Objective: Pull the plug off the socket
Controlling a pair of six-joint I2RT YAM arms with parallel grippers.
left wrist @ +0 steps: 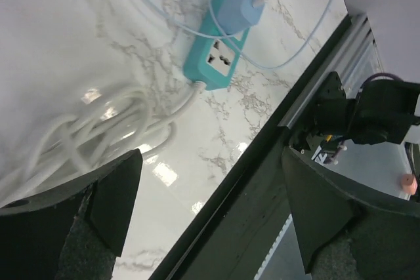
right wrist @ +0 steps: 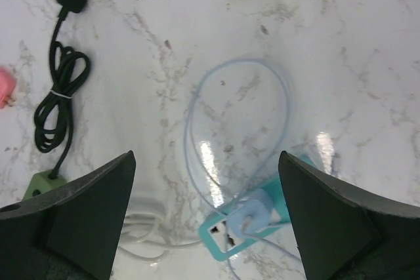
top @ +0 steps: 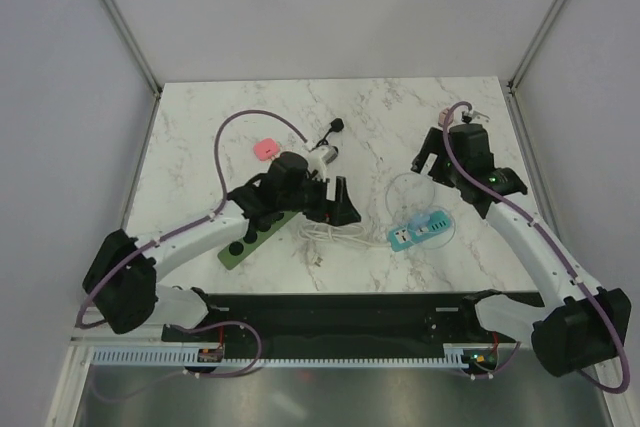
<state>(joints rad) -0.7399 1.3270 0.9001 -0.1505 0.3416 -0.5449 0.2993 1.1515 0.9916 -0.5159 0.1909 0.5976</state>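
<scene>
A teal socket strip point(top: 420, 228) lies on the marble table right of centre, with a pale blue plug point(top: 432, 222) seated in it. The plug's thin blue cable point(top: 412, 192) loops beside it. The strip point(left wrist: 220, 39) and plug point(left wrist: 237, 3) show far ahead in the left wrist view, and the strip point(right wrist: 219, 235) and plug point(right wrist: 251, 213) show below in the right wrist view. My left gripper point(top: 338, 203) is open and empty, left of the strip. My right gripper point(top: 428, 159) is open and empty, above the table behind the strip.
A coil of white cable point(top: 330, 234) lies between my left gripper and the strip. A green power strip point(top: 252, 239) sits under my left arm, its black cord point(right wrist: 56, 96) and plug point(top: 337, 127) behind it. A pink adapter point(top: 266, 149) lies at the back left.
</scene>
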